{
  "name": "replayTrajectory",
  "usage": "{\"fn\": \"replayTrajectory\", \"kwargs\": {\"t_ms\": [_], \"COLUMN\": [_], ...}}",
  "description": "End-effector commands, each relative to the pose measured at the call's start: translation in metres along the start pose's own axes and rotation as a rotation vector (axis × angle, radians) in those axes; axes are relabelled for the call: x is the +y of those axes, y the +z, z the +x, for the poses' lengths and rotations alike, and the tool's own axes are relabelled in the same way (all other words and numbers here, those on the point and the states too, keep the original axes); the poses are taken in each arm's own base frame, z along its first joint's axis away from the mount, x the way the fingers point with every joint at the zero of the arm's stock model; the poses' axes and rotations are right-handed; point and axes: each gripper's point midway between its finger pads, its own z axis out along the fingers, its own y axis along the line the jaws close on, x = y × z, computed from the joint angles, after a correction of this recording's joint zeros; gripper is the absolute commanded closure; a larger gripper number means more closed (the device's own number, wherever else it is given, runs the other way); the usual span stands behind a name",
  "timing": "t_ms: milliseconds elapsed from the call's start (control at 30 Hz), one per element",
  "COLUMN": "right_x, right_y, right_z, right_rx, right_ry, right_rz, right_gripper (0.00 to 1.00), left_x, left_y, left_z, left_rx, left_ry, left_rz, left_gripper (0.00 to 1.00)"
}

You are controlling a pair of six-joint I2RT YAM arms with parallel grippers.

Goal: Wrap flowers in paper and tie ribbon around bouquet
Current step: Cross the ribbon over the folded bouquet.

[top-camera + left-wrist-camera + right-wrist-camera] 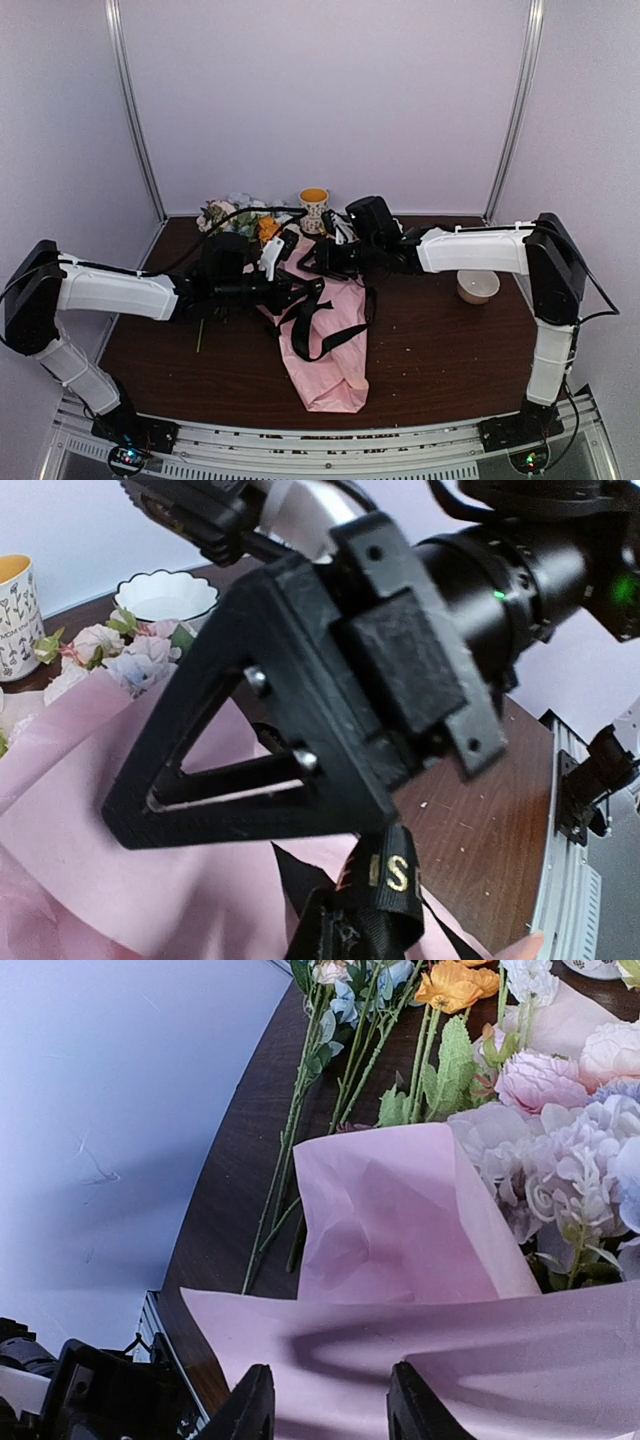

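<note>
The bouquet (335, 360) lies in the middle of the table, a cone of pink paper (400, 1230) with pink, white and lilac blooms (565, 1140) at its far, wide end. The black ribbon (318, 325) is looped loosely across the cone. My left gripper (298, 277) is shut on the ribbon (395, 875), which bunches over its fingertips and hides them. My right gripper (335, 1405) hovers open just over the paper, nothing between its fingers. One of its fingers (270, 730) fills the left wrist view. Loose flowers (300, 1130) lie beside the bouquet.
A yellow-lined cup (313, 208) stands at the back beside the loose blooms (235, 215). A white bowl (478, 287) sits at the right, under the right arm. White walls close in the back and sides. A metal rail (320, 445) runs along the near edge.
</note>
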Motion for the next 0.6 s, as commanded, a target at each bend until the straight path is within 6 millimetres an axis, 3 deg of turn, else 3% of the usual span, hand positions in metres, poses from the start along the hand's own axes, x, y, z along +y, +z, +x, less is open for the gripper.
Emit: {"fn": "replayTrajectory", "kwargs": {"t_ms": [0, 200, 367, 567], "right_x": [0.005, 0.007, 0.006, -0.008], "right_y": [-0.015, -0.028, -0.046, -0.043], "right_z": [-0.013, -0.016, -0.017, 0.022], "right_rx": [-0.063, -0.088, -0.119, -0.015], "right_ry": [0.001, 0.009, 0.009, 0.015], "right_rz": [-0.005, -0.021, -0.006, -0.012], "right_gripper": [0.61, 0.61, 0.61, 0.65], "left_x": [0.022, 0.04, 0.046, 0.043], "left_y": [0.021, 0.034, 0.034, 0.034], "left_z": [0.009, 0.025, 0.032, 0.026], "left_rx": [0.059, 0.128, 0.135, 0.106], "left_ry": [-0.016, -0.038, -0.057, -0.067], "left_rz": [-0.087, -0.153, -0.161, -0.135], "left_gripper": [1.0, 1.0, 1.0, 1.0]}}
